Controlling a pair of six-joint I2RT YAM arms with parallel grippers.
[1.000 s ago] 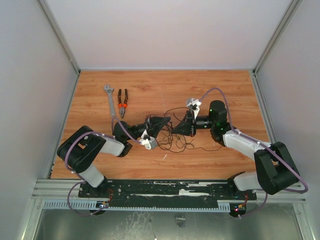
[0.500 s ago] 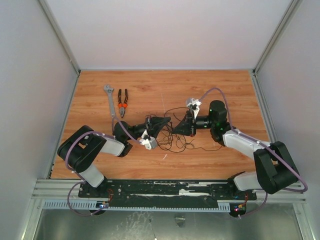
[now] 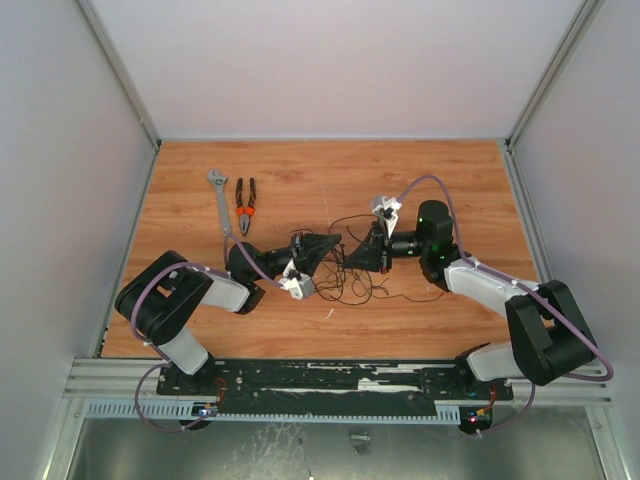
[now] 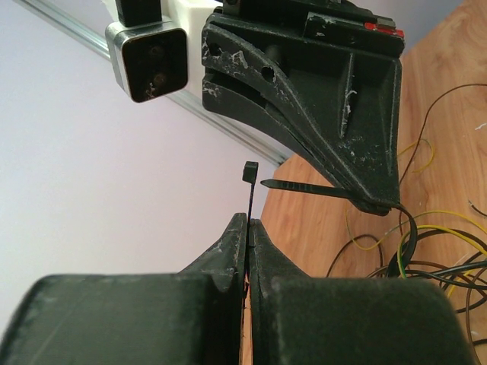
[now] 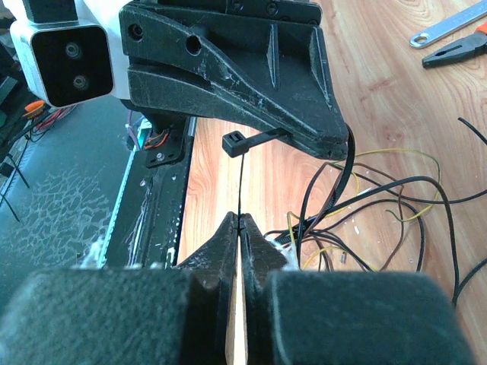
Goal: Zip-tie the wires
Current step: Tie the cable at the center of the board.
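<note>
Here the left gripper and the right gripper meet tip to tip over the middle of the wooden table, each holding one end of the zip tie. The left gripper's fingers are pressed together on the strip just below its square head, which stands up clear of the fingertips. The right gripper's fingers are likewise clamped on the thin tail end, with only the pointed tip poking out toward the head. That tip sits just beside the head, and I cannot tell whether the two touch. Between the two grips the strip bends down in a loop that passes around some strands of the wires, a loose tangle of black and yellowish loops lying on the table under the grippers and spreading to the near right of them. A wrench and a pair of pliers lie side by side at the far left, well apart from the wires.
</note>
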